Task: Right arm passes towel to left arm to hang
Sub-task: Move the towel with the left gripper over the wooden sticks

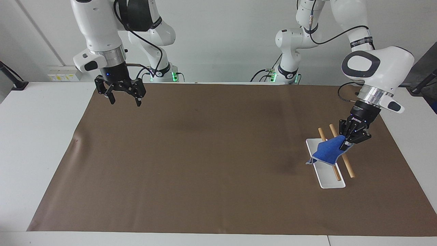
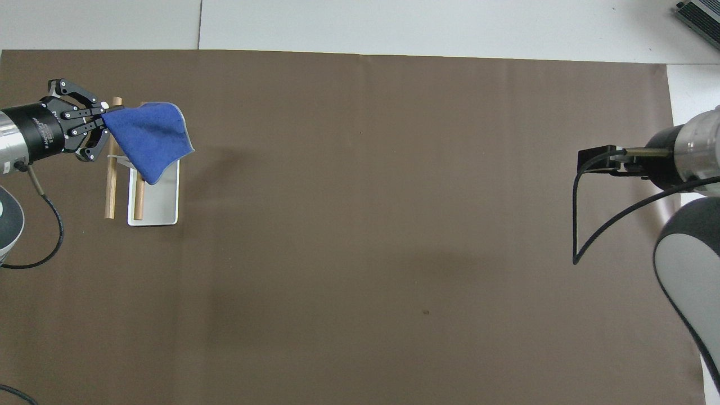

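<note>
The bright-blue towel (image 1: 328, 152) hangs from my left gripper (image 1: 345, 145), which is shut on one of its corners. It drapes over the white tray (image 1: 330, 181) and its two wooden rods (image 1: 347, 166) at the left arm's end of the table. I cannot tell whether it rests on a rod. In the overhead view the towel (image 2: 149, 138) covers the rods' (image 2: 111, 191) farther ends, with the left gripper (image 2: 104, 117) beside it. My right gripper (image 1: 120, 98) is open and empty, raised over the mat's edge at the right arm's end.
A brown mat (image 1: 205, 164) covers most of the white table (image 1: 41, 136). The right arm's wrist and its looping black cable (image 2: 579, 225) show at the overhead view's edge. Wall sockets (image 1: 63, 73) sit beside the table at the right arm's end.
</note>
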Robot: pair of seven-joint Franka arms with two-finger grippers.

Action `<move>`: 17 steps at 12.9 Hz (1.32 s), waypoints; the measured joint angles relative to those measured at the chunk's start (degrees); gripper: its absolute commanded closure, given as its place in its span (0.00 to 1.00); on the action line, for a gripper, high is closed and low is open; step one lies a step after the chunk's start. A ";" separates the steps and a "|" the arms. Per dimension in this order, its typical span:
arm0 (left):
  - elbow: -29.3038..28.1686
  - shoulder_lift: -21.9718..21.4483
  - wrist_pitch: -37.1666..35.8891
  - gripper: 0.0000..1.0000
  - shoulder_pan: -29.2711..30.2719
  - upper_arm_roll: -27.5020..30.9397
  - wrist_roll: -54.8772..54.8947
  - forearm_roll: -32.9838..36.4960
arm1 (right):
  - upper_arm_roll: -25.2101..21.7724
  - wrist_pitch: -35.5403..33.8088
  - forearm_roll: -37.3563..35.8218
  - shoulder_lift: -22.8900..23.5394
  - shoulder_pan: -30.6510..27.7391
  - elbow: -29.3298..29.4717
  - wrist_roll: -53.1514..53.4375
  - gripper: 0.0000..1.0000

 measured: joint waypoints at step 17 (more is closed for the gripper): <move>-2.77 1.95 2.43 1.00 8.80 0.00 -3.82 -17.76 | -5.82 -13.66 1.92 0.00 -2.89 5.88 -7.84 0.00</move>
